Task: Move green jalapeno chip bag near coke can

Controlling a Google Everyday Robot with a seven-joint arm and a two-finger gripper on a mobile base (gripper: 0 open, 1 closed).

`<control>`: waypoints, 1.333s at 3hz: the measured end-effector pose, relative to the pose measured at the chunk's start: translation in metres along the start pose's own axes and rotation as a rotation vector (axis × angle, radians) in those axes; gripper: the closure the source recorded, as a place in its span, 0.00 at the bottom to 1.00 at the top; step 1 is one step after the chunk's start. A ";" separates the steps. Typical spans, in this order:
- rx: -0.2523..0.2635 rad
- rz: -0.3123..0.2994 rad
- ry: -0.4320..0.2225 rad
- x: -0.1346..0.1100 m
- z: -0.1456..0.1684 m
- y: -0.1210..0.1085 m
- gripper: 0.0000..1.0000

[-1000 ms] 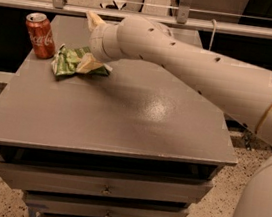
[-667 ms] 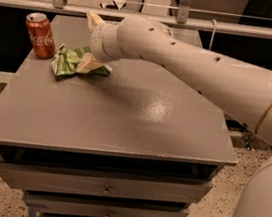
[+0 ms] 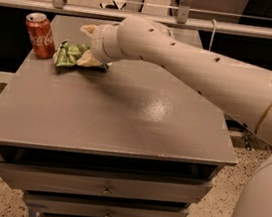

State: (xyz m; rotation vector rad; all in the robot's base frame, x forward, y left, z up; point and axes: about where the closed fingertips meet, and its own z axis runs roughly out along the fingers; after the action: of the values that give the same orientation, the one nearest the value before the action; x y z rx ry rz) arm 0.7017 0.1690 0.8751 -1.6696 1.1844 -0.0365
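Observation:
The green jalapeno chip bag (image 3: 69, 53) lies crumpled on the grey table (image 3: 118, 123) at its back left. It is just right of the upright red coke can (image 3: 40, 35), with a small gap between them. My gripper (image 3: 88, 45) is at the bag's right end, low over the table. Its two tan fingers stand wide apart: the upper one (image 3: 88, 28) is above and behind the bag, the lower one (image 3: 89, 60) rests against the bag's right part. The bag's right tip shows past the lower finger, just below the wrist.
My thick white arm (image 3: 196, 73) reaches in from the right across the back of the table. Drawers (image 3: 107, 190) sit under the tabletop. A metal rail (image 3: 153, 18) runs behind the table, with dark gaps on both sides.

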 end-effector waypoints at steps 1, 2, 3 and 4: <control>0.006 0.052 -0.046 0.003 -0.012 -0.004 0.29; 0.001 0.165 -0.200 0.013 -0.041 -0.016 0.12; 0.005 0.353 -0.371 0.020 -0.116 -0.029 0.00; 0.038 0.528 -0.383 0.053 -0.200 -0.035 0.00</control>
State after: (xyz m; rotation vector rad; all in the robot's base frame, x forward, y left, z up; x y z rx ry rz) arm 0.6458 -0.0114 0.9666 -1.2153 1.2746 0.5610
